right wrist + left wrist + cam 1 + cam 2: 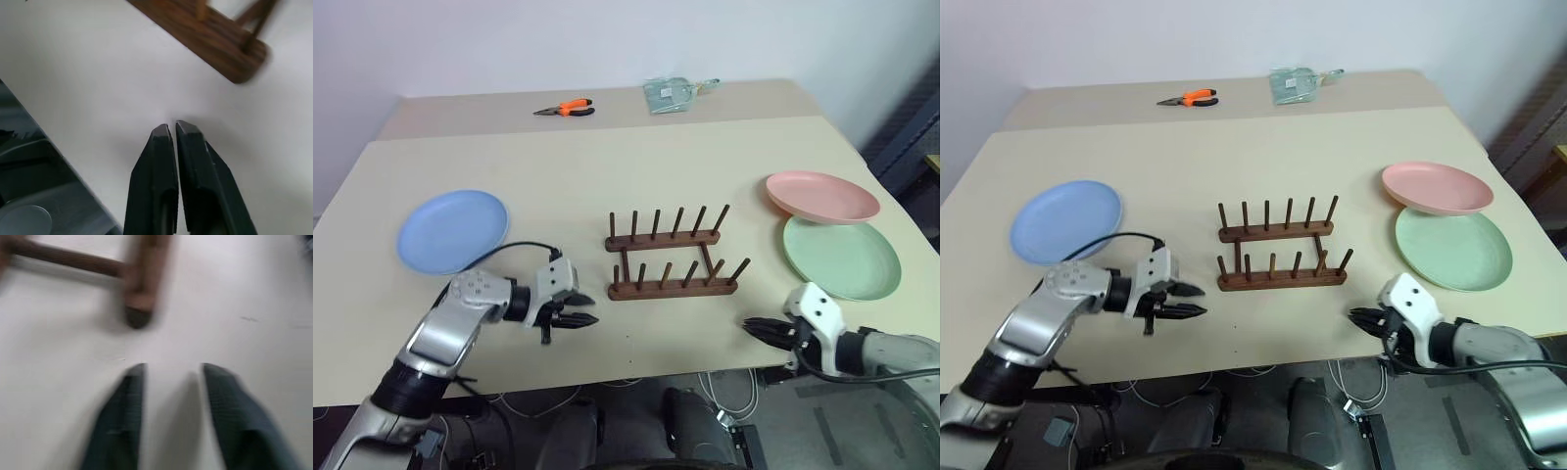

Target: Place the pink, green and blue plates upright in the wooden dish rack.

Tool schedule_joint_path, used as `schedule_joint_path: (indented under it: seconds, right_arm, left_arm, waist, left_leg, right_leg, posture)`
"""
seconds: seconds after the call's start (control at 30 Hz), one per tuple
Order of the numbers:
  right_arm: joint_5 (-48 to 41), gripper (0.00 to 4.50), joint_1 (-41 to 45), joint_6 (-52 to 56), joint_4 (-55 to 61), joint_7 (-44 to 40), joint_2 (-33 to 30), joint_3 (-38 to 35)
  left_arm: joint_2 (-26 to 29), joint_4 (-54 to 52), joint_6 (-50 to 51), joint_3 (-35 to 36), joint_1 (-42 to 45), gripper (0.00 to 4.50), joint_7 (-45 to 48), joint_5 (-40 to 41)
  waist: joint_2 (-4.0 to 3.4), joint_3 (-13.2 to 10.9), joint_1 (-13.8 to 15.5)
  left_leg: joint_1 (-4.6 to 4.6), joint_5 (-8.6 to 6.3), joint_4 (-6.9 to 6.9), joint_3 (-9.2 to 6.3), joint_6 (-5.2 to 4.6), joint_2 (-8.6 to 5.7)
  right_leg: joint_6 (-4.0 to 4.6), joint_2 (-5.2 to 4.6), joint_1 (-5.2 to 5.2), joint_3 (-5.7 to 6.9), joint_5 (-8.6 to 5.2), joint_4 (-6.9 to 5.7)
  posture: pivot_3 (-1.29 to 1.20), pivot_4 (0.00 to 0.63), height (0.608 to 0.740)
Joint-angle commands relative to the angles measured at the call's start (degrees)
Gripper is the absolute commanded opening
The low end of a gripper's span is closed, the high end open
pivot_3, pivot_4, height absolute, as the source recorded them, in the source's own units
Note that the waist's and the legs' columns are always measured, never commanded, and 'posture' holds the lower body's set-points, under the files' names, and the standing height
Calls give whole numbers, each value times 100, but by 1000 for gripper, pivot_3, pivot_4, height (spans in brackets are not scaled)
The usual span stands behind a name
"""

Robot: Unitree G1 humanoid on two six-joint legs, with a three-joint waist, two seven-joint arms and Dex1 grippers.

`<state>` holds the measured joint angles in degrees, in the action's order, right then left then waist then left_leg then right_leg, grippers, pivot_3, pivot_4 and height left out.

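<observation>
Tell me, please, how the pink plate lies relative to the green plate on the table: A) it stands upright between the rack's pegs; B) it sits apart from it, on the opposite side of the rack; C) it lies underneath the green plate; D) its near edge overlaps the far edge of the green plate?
D: the pink plate rests with its near rim over the far rim of the green plate, both to the right of the wooden dish rack.

Dish rack (672,257) at bench (607,166) centre, one plate (452,229) left, two plates (822,196) overlapping right, pliers (566,109) behind.
</observation>
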<state>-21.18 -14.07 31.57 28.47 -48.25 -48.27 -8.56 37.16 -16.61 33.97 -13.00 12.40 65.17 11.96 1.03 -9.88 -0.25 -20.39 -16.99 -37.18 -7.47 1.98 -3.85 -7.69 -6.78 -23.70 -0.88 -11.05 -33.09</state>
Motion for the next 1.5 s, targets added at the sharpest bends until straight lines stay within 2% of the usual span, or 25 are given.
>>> schedule_joint_path:
  seconds: [0.03, 0.17, 0.33, 0.57, 0.7, 0.73, 0.8, 0.9, 0.97, 1.03, 1.1, 1.17, 1.23, 1.43, 1.5]
  right_arm:
    - [528, 0, 421, -265, -325, 351, 180, 476]
    - [1205, 0, 1108, -682, -1070, 791, 531, 1027]
    - [1706, 0, 2115, -975, -1985, 1277, 979, 1293]
    - [2246, 0, 3551, -1704, -3757, 1727, 1501, 1496]
    - [2090, 0, 3855, -1707, -3967, 1439, 1512, 1376]
    - [2077, 529, 3829, -1717, -3871, 1341, 1425, 1347]
    - [2129, 1255, 3645, -1800, -3465, 1127, 1098, 1247]
    - [2168, 2885, 3390, -1947, -2903, 952, 614, 990]
    - [2121, 3842, 3215, -1848, -2455, 860, 135, 533]
    - [2113, 3842, 3022, -1748, -2185, 731, -312, 142]
    - [2400, 3842, 2811, -1907, -2218, 661, -765, 52]
    - [2734, 3842, 2711, -2189, -2471, 735, -1087, 113]
    - [3384, 3842, 2880, -2843, -3384, 1111, -1345, 496]
    - [4067, 3842, 3849, -3860, -5597, 1783, -1156, 1162]
    - [4185, 3322, 4092, -4114, -6100, 1905, -1133, 1305]
  left_arm:
    - [-415, -426, 262, -337, 44, 792, -622, -54]
    - [-1139, 197, -30, -640, 329, 792, -1779, -740]
    - [-1691, 1193, -362, -631, 726, 792, -2888, -1304]
    - [-1816, 2091, -827, -523, 1101, 792, -3324, -1392]
    - [-1807, 2379, -981, -457, 1226, 792, -3436, -1394]
    - [-1795, 2425, -1005, -427, 1247, 741, -3458, -1383]
    - [-1742, 2441, -1040, -397, 1246, 741, -3463, -1369]
    - [-1668, 2365, -1171, -383, 1207, 741, -3455, -1378]
    - [-1694, 2313, -1067, -232, 1228, 741, -3546, -1285]
    - [-1642, 2164, -1039, -246, 1212, 741, -3448, -1251]
    - [-1586, 1905, -1075, -331, 1154, 741, -3194, -1153]
    - [-1578, 1641, -1051, -362, 1107, 741, -2938, -967]
    - [-1548, 1039, -992, -455, 1015, 741, -2359, -516]
    - [-1591, 197, -586, -484, 973, 741, -1837, 69]
    - [-1593, 100, -530, -515, 962, 741, -1862, 69]
  waist:
    - [6, -2, 82]
    - [13, -2, 109]
    - [16, 5, 76]
    - [5, 12, 67]
    - [3, 12, 69]
    - [3, 12, 69]
    - [-1, 12, 70]
    - [-3, 12, 68]
    - [-7, 10, 47]
    - [-11, 9, 42]
    - [-10, 9, 37]
    - [-9, 9, 35]
    - [-8, 8, 21]
    - [-16, -2, 27]
    - [-22, -4, 14]
  left_leg:
    - [0, 0, -4, 1, 0, -2]
    - [4, 0, -9, -3, 1, -21]
    - [11, 1, -7, -2, 2, -23]
    - [32, 5, -4, -3, 6, -27]
    - [33, 6, -2, -5, 7, -27]
    - [33, 6, -1, -6, 6, -27]
    - [31, 6, 1, -7, 6, -28]
    - [27, 6, 0, -6, 6, -29]
    - [27, 6, 0, -4, 6, -28]
    - [26, 6, 2, -4, 6, -27]
    - [23, 5, 1, -3, 6, -26]
    - [22, 5, 3, -2, 6, -26]
    - [19, 5, 2, 1, 6, -26]
    - [8, 6, -4, 17, 6, -30]
    - [9, 6, 0, 17, 6, -30]
  right_leg:
    - [0, -1, 4, -1, 0, 3]
    - [-1, -3, 17, -2, 0, 8]
    - [1, 1, 31, -3, 3, -2]
    - [-10, 4, 26, -4, 15, -6]
    - [-10, 6, 26, -3, 16, -7]
    - [-13, 6, 26, -3, 18, -7]
    - [-13, 6, 25, -3, 18, -6]
    - [-16, 5, 24, -3, 17, -5]
    - [-18, 6, 23, -4, 16, -4]
    - [-19, 6, 22, -4, 15, -4]
    - [-20, 6, 20, -3, 14, -5]
    - [-22, 5, 21, -3, 12, -1]
    - [-21, 4, 20, -4, 11, 2]
    - [0, -4, 12, -14, 5, 4]
    - [1, -4, 12, -15, 4, 4]
  posture:
    - [0, 150, 740]
    - [0, 150, 740]
    - [0, 150, 740]
    - [0, 150, 740]
    - [0, 150, 740]
    - [0, 150, 740]
    - [0, 150, 740]
    - [0, 150, 740]
    - [0, 150, 740]
    - [0, 150, 740]
    - [0, 150, 740]
    - [0, 150, 740]
    - [0, 150, 740]
    - [0, 150, 740]
    - [0, 150, 740]
